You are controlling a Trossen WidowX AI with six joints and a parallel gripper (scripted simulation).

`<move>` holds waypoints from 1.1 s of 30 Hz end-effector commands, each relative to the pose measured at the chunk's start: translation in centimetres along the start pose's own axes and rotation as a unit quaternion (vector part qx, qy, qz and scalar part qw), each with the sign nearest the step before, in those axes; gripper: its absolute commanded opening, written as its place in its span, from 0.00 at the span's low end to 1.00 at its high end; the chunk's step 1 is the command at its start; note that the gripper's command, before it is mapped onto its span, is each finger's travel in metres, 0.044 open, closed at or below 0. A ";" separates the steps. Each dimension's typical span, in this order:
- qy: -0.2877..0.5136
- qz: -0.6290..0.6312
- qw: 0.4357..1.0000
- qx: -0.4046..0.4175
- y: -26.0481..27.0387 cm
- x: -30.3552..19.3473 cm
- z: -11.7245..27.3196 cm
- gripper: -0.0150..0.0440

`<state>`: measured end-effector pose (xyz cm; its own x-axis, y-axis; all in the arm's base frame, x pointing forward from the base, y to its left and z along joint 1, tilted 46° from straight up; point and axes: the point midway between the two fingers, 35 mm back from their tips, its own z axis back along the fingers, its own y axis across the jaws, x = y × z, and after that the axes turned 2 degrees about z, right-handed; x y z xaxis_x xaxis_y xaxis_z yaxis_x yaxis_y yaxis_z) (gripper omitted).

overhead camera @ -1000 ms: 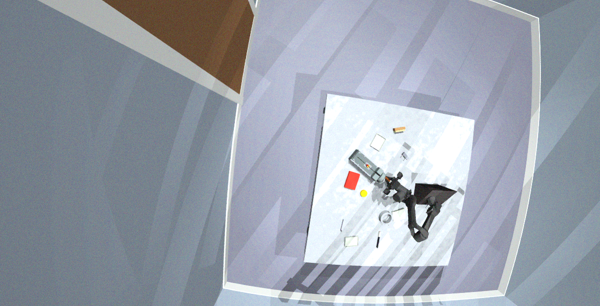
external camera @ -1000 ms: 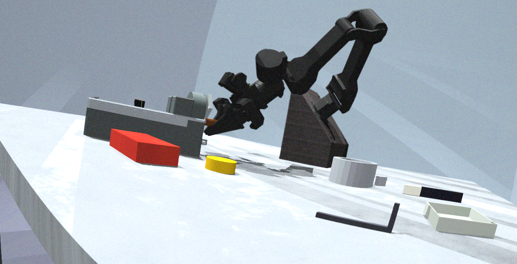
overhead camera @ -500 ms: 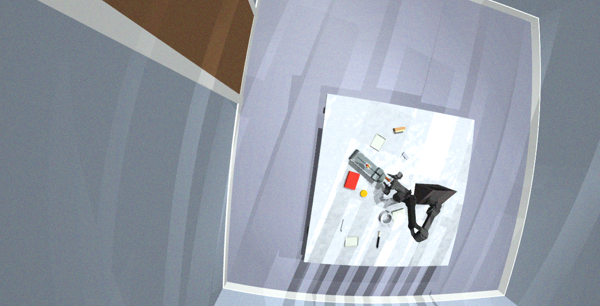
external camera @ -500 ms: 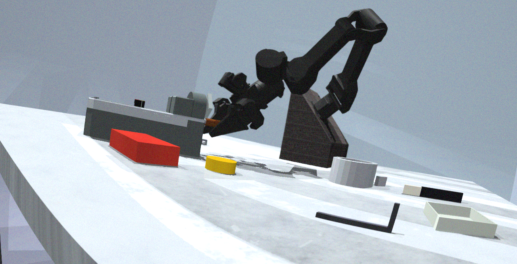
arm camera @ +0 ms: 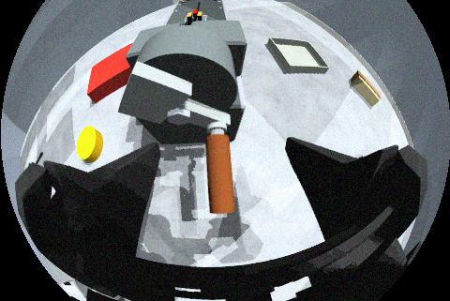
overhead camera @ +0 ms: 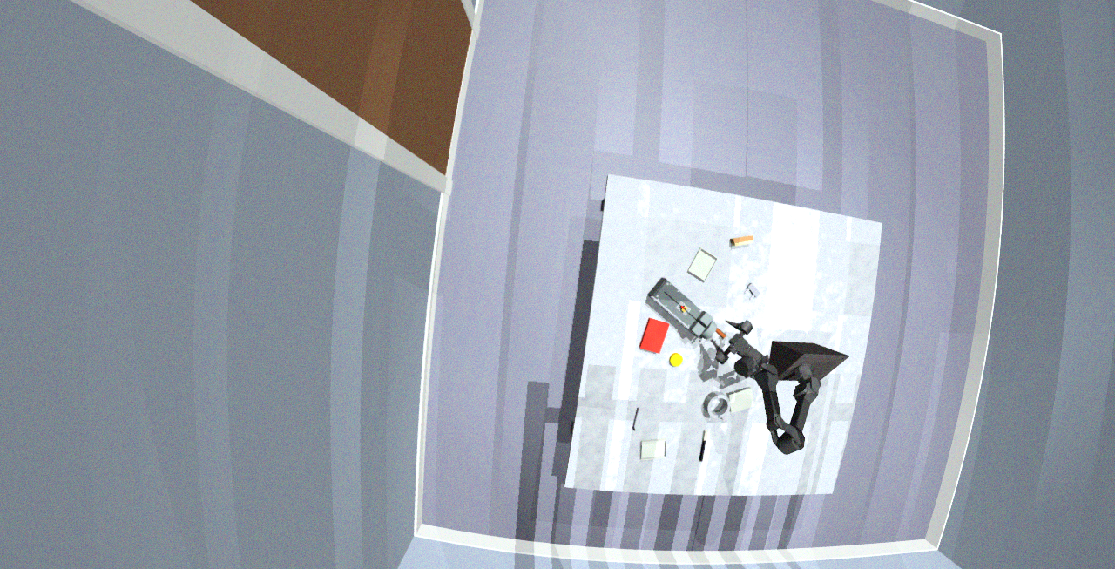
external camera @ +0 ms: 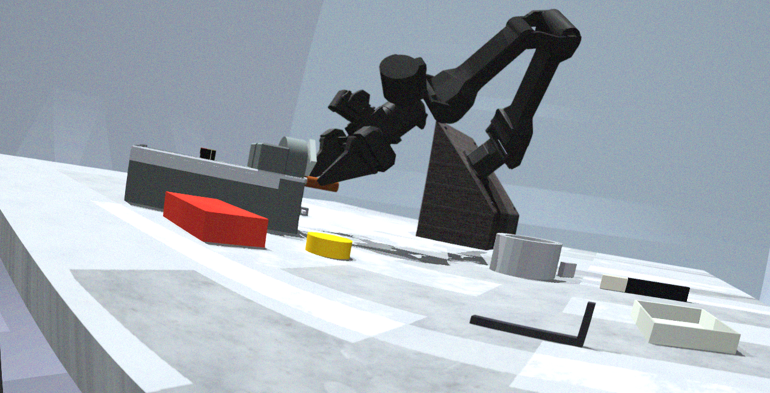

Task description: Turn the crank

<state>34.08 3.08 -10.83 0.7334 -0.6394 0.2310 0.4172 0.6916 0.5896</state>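
Looks like the letting-go step: the black parallel-jaw gripper point(overhead camera: 726, 342) point(external camera: 318, 179) point(arm camera: 224, 146) is spread wide, nothing pinched, with the orange-brown cylindrical crank handle point(overhead camera: 720, 333) point(external camera: 325, 186) point(arm camera: 220, 174) between its fingers at the grey machine's point(overhead camera: 676, 308) point(external camera: 215, 180) point(arm camera: 187, 40) near end. If the small red pointer point(overhead camera: 683, 308) point(arm camera: 195, 12) really is level, I'd just back straight off. Can't confirm though: too tiny from above, and the wrist view is oblique.

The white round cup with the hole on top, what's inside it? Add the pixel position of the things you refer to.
From above, I see only a grey, shadowy inside in the cup point(overhead camera: 706, 407) point(external camera: 524, 259), nothing I can name. From the side, its wall covers the inside.
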 end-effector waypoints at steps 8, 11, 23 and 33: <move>-0.002 0.002 1.000 0.004 0.3 2.4 2.1 1.00; 0.002 -0.002 1.000 0.002 0.2 3.8 3.3 1.00; -0.004 0.004 1.000 0.003 -0.3 9.3 8.7 1.00; 0.002 0.037 0.998 0.050 0.7 13.5 5.5 1.00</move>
<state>40.14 -6.73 -2.65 0.7527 -0.6012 0.2682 0.3330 0.6992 0.6326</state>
